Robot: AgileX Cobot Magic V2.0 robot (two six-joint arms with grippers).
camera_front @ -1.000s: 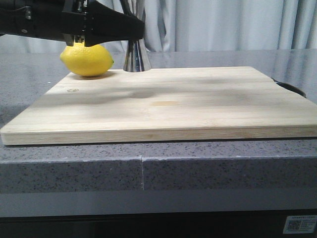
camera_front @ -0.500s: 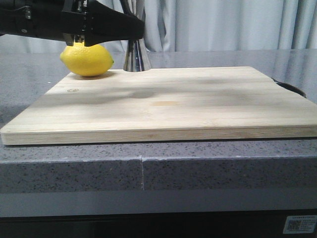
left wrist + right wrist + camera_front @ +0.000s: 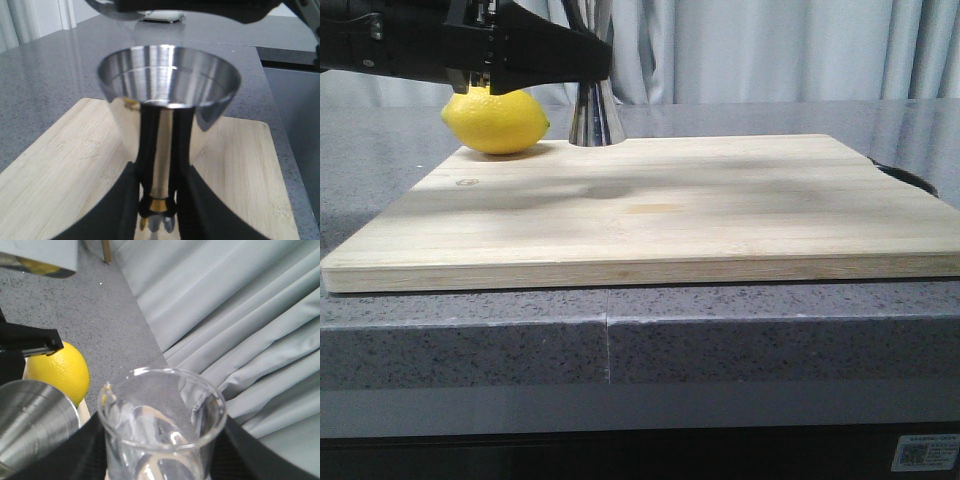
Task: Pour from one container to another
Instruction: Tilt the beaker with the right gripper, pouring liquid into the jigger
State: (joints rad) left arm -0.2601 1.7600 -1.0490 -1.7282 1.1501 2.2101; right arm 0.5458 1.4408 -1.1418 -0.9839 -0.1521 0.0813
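Tall shiny steel hourglass jigger (image 3: 167, 100) with a thin gold band at its waist, upright at the far left corner of the pale wooden cutting board (image 3: 650, 205), clamped at the narrow waist between the two black fingers (image 3: 127, 200) of the left end effector (image 3: 157, 202); in the front view its lower cone (image 3: 595, 115) visible below and part of its upper cone above the black left arm reaching in from the left edge. Upper cup of the jigger open upward, walls mirror-bright, contents not discernible. Small clear glass beaker (image 3: 162, 425) with a pouring lip, held in the right end effector (image 3: 160, 460), whose dark fingers (image 3: 80, 450) press against both sides of the glass; beaker raised beside and above the jigger's rim (image 3: 35, 420), well above the board, mouth open, with glints inside that may be clear liquid, though level not readable. In the left wrist view, the glass edge of the beaker (image 3: 120, 10) just above the far rim of the jigger cup. Yellow lemon (image 3: 496, 120) lying on the board's far left corner, just beside the jigger. Board resting on a grey speckled stone worktop (image 3: 620, 350), near its front edge; grey curtains (image 3: 240, 315) behind.
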